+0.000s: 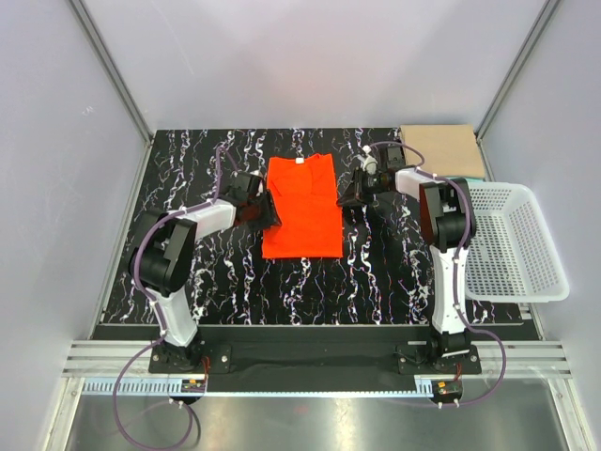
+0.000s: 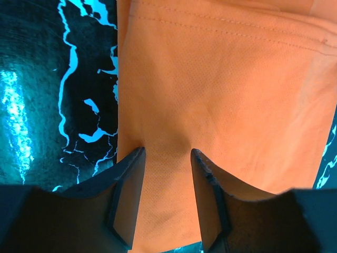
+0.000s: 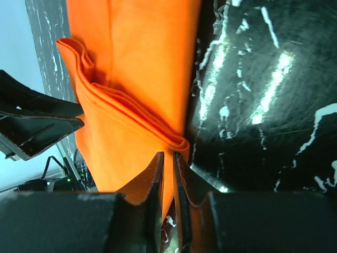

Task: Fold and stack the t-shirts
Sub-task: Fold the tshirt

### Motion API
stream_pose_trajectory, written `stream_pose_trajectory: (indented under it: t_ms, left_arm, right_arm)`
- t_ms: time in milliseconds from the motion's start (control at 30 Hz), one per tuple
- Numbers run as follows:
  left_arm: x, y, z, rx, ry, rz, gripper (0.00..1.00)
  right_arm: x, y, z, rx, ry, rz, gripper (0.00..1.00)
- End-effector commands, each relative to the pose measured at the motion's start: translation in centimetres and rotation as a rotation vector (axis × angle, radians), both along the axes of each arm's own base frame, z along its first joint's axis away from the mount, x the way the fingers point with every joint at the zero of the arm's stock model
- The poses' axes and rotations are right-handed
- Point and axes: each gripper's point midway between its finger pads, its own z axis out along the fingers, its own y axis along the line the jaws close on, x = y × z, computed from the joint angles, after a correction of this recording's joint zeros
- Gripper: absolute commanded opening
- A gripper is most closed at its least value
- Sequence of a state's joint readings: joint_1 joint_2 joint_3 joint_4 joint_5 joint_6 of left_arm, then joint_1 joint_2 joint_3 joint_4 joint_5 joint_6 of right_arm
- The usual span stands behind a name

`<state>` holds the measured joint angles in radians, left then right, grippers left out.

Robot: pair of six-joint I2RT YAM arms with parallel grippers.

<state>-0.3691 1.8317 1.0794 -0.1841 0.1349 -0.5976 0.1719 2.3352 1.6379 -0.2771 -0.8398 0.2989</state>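
The orange-red t-shirt (image 1: 302, 207) lies in the middle of the table, folded into a long strip, with its white neck label at the far end. My left gripper (image 1: 268, 209) is at the shirt's left edge. Its jaws stand open over the cloth in the left wrist view (image 2: 167, 158), with orange fabric (image 2: 226, 95) showing between them. My right gripper (image 1: 346, 194) is at the shirt's right edge. In the right wrist view it (image 3: 168, 158) is nearly shut but holds nothing, and that edge lies on the table. A folded tan shirt (image 1: 441, 150) lies at the far right, with a teal edge under it.
A white mesh basket (image 1: 512, 244) hangs over the table's right edge beside the right arm. The black marbled tabletop (image 1: 207, 282) is walled in by pale panels on three sides. The left gripper's dark fingers (image 3: 37, 121) show beyond the shirt in the right wrist view.
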Motion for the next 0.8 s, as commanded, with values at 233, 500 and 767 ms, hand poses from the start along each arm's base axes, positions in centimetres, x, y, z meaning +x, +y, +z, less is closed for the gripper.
stream_pose_trajectory:
  t_ms: [233, 500, 767]
  left_arm:
    - [0.3, 1.8, 6.4, 0.047, -0.088, 0.057, 0.56]
    - [-3.9, 2.2, 4.3, 0.026, -0.024, 0.006, 0.60]
    - [-7.2, 3.2, -0.3, 0.040, 0.090, 0.026, 0.59]
  right_arm:
    - [1.4, -0.4, 7.0, 0.000, -0.111, -0.056, 0.50]
    - [-6.9, -2.6, 6.6, -0.167, 0.035, -0.159, 0.72]
    - [-12.4, -2.6, 3.0, -0.246, 0.142, -0.173, 0.73]
